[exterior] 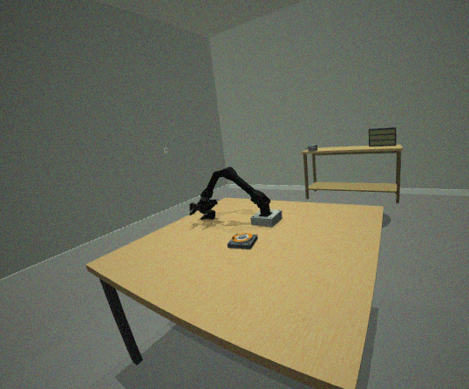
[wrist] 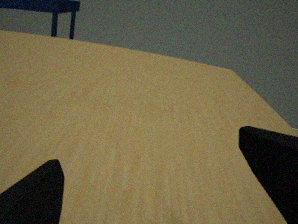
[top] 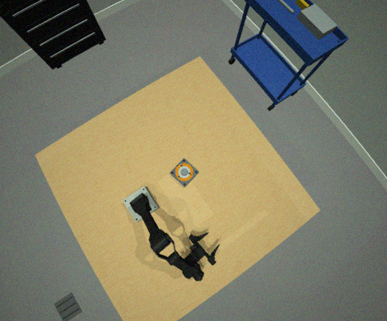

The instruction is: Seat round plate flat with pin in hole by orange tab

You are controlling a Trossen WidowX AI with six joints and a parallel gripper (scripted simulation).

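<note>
Well apart from the plate (top: 184,172) on its base (top: 174,174), apparently tilted, the gripper (top: 206,245) hangs wide open, holding nothing

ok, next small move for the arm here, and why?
Probably swing the gripper toward the round plate and hover above it. The fingers stand wide open with only bare table between them, and the gripper sits well off to the side of the base, which the wrist view does not show at all.
</note>
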